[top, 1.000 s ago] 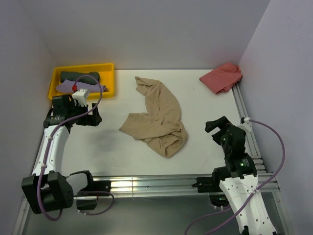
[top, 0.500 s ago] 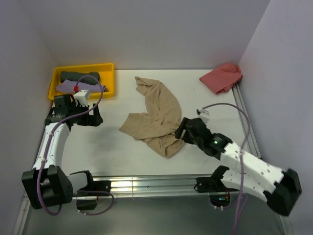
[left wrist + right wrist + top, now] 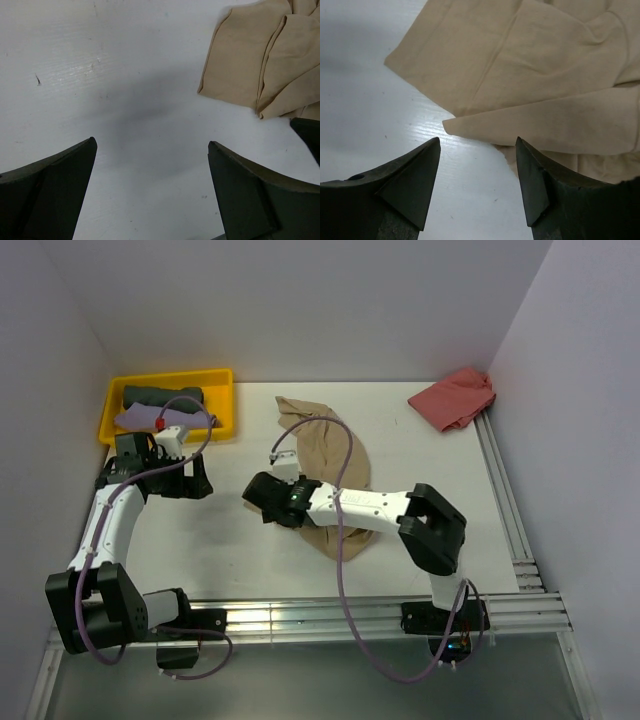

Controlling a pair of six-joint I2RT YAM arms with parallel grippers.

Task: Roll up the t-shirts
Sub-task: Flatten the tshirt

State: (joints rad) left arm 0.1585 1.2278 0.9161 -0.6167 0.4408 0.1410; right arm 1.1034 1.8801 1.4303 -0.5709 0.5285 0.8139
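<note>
White worktop (image 3: 220, 550) is carrying everything in the enclosure. Tan-beige t-shirt (image 3: 325, 455) is lying crumpled near the centre, running from the far edge toward the near side, its layers folding over each other in soft creases. Right arm (image 3: 370, 505) is stretching leftward across the near part of that cloth. Left arm (image 3: 105, 530) is reaching up the left side, well apart from the tan-beige t-shirt. Yellow tray (image 3: 170, 375) is sitting in the far-left corner, holding a rolled dark grey-green t-shirt (image 3: 160, 395) at its back and a lilac t-shirt (image 3: 135, 418) in front of it. Salmon-red t-shirt (image 3: 455, 398) is lying bunched in the far-right corner, against the wall. Right gripper (image 3: 262, 498) is hanging over the shirt's left-hand edge with jaws spread wide and gripping nothing; in the right wrist view a flat hem corner is pointing into the gap between its fingers, and contact with the cloth cannot be told. Left gripper (image 3: 190, 480) is hovering just in front of the tray with jaws fully apart and empty, over bare worktop, with a tan sleeve edge showing at the upper right of its wrist view.
</note>
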